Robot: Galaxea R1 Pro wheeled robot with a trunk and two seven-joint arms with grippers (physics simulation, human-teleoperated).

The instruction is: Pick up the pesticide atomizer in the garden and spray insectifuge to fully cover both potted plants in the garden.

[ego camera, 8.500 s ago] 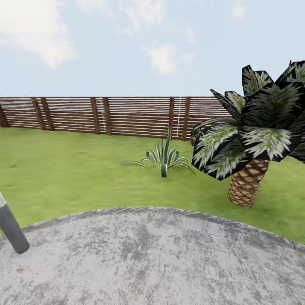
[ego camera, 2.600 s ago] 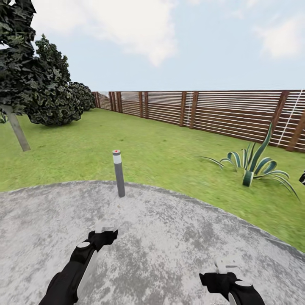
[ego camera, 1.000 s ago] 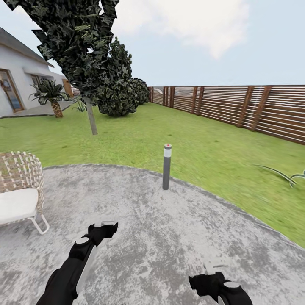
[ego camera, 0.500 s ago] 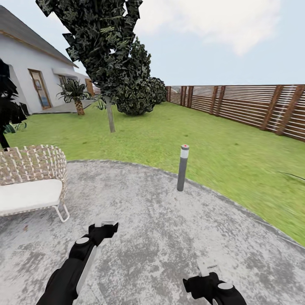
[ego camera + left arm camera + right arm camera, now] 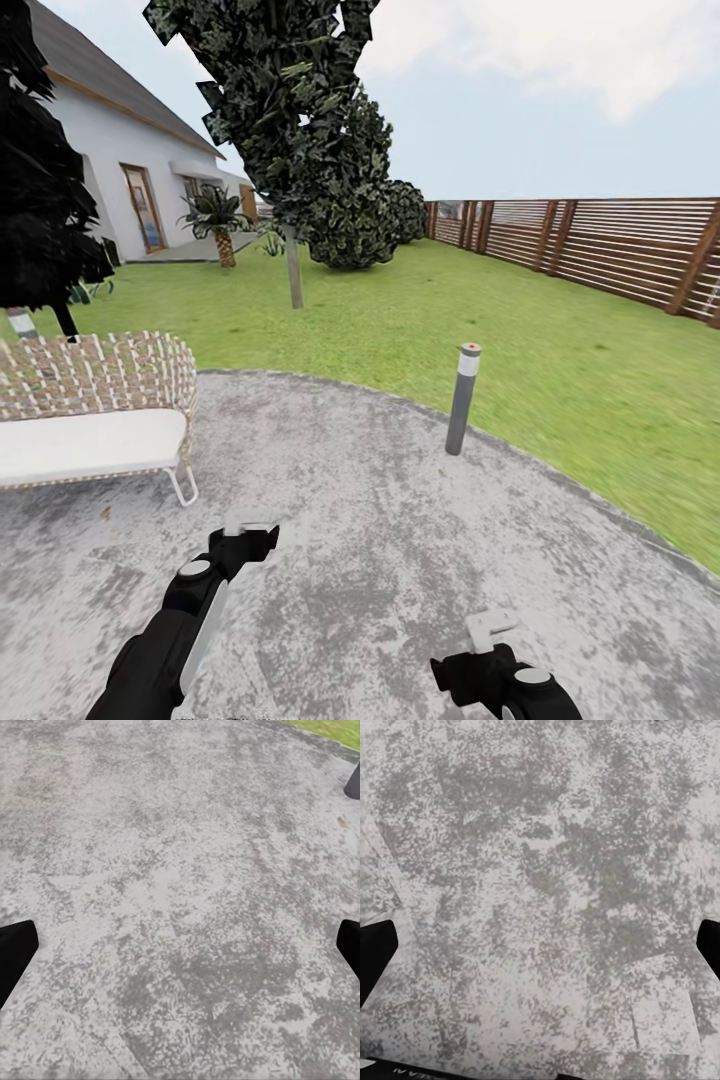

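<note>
- I'm on a round patch of grey paving point(image 5: 380, 560) in the garden, with lawn point(image 5: 400, 330) all round it.
- My left gripper point(image 5: 248, 528) hangs low over the paving; in its wrist view the two fingertips point(image 5: 15, 952) sit at opposite edges, spread wide with nothing between them.
- My right gripper point(image 5: 490, 632) is likewise spread wide over bare paving, holding nothing.
- A grey bollard light point(image 5: 462, 400) stands at the paving's edge, ahead of both grippers.
- Left of the bollard, a wicker chair point(image 5: 100, 410) with a white cushion rests on the paving.
- Beyond the bollard, a tree point(image 5: 290, 120), dark bushes point(image 5: 370, 210), and a white house point(image 5: 130, 170).
- A brown slatted fence point(image 5: 600, 250) runs behind the bollard's right.
</note>
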